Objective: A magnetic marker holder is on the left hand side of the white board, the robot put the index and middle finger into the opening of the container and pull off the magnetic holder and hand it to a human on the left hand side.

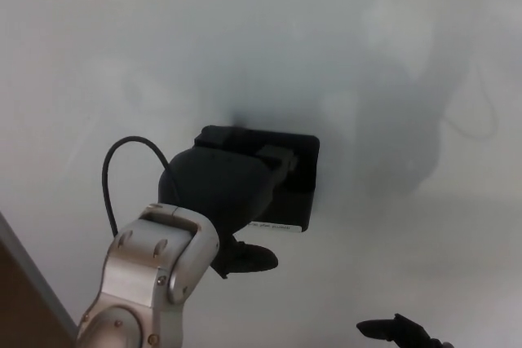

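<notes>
Fingers are hooked into the opening of the magnetic marker holder [285, 189], stuck on the whiteboard [245, 38] at frame centre, so the left hand [220, 189] is closed on it; a straight outward pull is advised, so that it is not slid or tipped. Low at lower right, the right hand [400, 332] cannot be read.

left hand [218, 189] at centre frame, black and rounded, back toward the camera, thumb jutting lower right; fingers hidden ahead of it, grip unclear. silver wrist and forearm rising from the lower left, black cable looping off the wrist. right hand [400, 332] barely showing at the bottom edge, only dark fingertips.
</notes>
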Controlling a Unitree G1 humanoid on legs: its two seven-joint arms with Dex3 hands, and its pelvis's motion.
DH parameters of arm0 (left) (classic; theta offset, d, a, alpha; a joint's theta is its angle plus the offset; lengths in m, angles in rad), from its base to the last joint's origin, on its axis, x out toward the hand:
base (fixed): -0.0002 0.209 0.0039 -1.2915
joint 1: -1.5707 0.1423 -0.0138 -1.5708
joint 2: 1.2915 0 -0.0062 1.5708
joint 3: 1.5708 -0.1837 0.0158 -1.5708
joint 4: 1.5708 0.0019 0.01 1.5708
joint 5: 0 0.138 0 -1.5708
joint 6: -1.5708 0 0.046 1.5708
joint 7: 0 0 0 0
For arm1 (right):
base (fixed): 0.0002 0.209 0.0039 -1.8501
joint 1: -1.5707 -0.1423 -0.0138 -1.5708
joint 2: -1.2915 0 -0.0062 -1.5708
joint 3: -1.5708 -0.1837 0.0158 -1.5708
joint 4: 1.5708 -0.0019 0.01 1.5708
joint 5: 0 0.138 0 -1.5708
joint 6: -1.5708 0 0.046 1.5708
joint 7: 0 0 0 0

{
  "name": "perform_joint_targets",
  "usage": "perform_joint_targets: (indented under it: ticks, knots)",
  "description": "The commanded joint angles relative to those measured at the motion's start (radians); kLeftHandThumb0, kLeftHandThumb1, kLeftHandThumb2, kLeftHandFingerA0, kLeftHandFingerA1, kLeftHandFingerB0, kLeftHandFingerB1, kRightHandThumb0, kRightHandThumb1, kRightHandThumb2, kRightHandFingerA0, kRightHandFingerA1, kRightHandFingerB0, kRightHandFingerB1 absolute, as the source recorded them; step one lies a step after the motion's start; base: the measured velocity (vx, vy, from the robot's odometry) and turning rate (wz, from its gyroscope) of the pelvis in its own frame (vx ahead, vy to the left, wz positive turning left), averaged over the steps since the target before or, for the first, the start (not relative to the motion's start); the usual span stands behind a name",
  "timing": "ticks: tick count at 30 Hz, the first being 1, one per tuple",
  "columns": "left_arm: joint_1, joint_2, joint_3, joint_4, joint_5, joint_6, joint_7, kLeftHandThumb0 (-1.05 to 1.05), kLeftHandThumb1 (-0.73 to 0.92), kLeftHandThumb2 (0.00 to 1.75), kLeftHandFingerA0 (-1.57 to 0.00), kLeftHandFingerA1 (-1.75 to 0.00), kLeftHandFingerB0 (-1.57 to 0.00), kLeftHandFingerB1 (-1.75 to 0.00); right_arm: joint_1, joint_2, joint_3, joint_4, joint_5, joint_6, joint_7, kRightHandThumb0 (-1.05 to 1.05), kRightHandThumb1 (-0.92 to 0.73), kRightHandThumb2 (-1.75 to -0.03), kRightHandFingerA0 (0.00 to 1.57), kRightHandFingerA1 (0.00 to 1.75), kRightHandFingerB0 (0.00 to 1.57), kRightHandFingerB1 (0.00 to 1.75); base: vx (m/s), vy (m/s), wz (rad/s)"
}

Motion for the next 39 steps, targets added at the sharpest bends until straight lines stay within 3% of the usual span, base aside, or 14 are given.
perform_joint_targets:
  ticks: [1,10,11,17,18,27,28,29,30,32,33,36,37,39]
  knots:
    - [-0.070,0.018,0.009,0.024,-0.108,0.052,-0.245,-0.81,0.49,0.84,-0.26,-0.46,-0.15,-0.38,-0.008,-0.020,-0.006,0.002,0.008,0.011,0.001,-0.44,-0.62,-0.59,0.83,0.66,0.51,0.54,0.00,0.000,0.00]
    - [-0.141,0.028,0.054,-0.140,-0.129,0.110,-0.422,-0.78,0.48,0.84,-0.33,-0.51,-0.14,-0.39,-0.016,-0.017,-0.004,0.005,0.009,0.014,0.010,-0.45,-0.62,-0.59,0.85,0.66,0.53,0.54,0.00,0.000,0.00]
    - [-0.153,0.028,0.061,-0.165,-0.130,0.123,-0.453,-0.74,0.59,0.59,-0.54,-0.47,-0.20,-0.28,-0.017,-0.018,-0.003,0.004,0.008,0.015,0.009,-0.50,-0.52,-0.90,0.85,0.78,0.49,0.64,0.00,0.000,0.00]
    - [-0.284,0.068,0.099,-0.206,-0.129,0.154,-0.605,-0.75,0.60,0.59,-0.67,-0.54,-0.20,-0.28,-0.025,-0.016,-0.004,0.003,0.012,0.021,0.021,-0.47,-0.50,-0.91,0.85,0.79,0.48,0.64,0.00,0.000,0.00]
    - [-0.322,0.080,0.112,-0.194,-0.142,0.160,-0.627,-0.71,0.58,0.58,-0.69,-0.51,-0.22,-0.29,-0.024,-0.017,-0.002,0.003,0.008,0.021,0.017,-0.47,-0.63,-0.59,0.85,0.68,0.54,0.55,0.00,0.000,0.00]
    - [-0.473,0.124,0.139,-0.168,-0.156,0.182,-0.708,-0.69,0.57,0.58,-0.68,-0.51,-0.23,-0.30,-0.029,-0.019,0.007,0.002,-0.003,0.023,0.009,-0.45,-0.63,-0.59,0.85,0.70,0.55,0.56,0.00,0.000,0.00]
    - [-0.486,0.123,0.139,-0.170,-0.154,0.186,-0.714,-0.71,0.46,0.80,-0.71,-0.66,-0.18,-0.40,-0.030,-0.018,0.007,0.002,-0.002,0.024,0.010,-0.46,-0.63,-0.59,0.86,0.69,0.55,0.55,0.00,0.000,0.00]
    - [-0.497,0.121,0.139,-0.173,-0.153,0.193,-0.720,-0.71,0.46,0.80,-0.71,-0.66,-0.18,-0.40,-0.031,-0.018,0.006,0.002,-0.001,0.025,0.010,-0.46,-0.63,-0.59,0.86,0.69,0.55,0.55,0.00,0.000,0.00]
    - [-0.506,0.124,0.137,-0.175,-0.153,0.196,-0.731,-0.68,0.56,0.58,-0.79,-0.61,-0.23,-0.30,-0.031,-0.019,0.007,0.002,-0.003,0.025,0.009,-0.46,-0.63,-0.59,0.85,0.68,0.54,0.56,0.00,0.000,0.00]
    - [-0.515,0.127,0.134,-0.178,-0.154,0.198,-0.742,-0.68,0.56,0.58,-0.79,-0.61,-0.23,-0.30,-0.031,-0.020,0.009,0.002,-0.005,0.025,0.007,-0.46,-0.63,-0.59,0.85,0.68,0.54,0.56,0.00,0.000,0.00]
    - [-0.515,0.126,0.127,-0.182,-0.150,0.201,-0.748,-0.67,0.57,0.58,-0.78,-0.53,-0.24,-0.30,-0.032,-0.019,0.008,0.002,-0.003,0.024,0.008,-0.48,-0.50,-0.91,0.84,0.79,0.51,0.66,0.00,0.000,0.00]
    - [-0.500,0.128,0.118,-0.178,-0.151,0.203,-0.744,-0.66,0.56,0.58,-0.79,-0.55,-0.23,-0.30,-0.032,-0.019,0.010,0.001,-0.005,0.027,0.003,-0.49,-0.51,-0.91,0.84,0.79,0.52,0.67,0.00,0.000,0.00]
    - [-0.497,0.127,0.117,-0.173,-0.148,0.210,-0.746,-0.64,0.56,0.58,-0.75,-0.54,-0.22,-0.30,-0.032,-0.019,0.010,0.001,-0.004,0.026,0.003,-0.46,-0.61,-0.59,0.88,0.70,0.55,0.57,0.00,0.000,0.00]
    - [-0.490,0.128,0.111,-0.154,-0.149,0.224,-0.753,-0.63,0.57,0.58,-0.68,-0.49,-0.20,-0.29,-0.031,-0.018,0.010,-0.001,-0.003,0.024,0.003,-0.45,-0.62,-0.59,0.87,0.69,0.55,0.57,0.00,0.000,0.00]
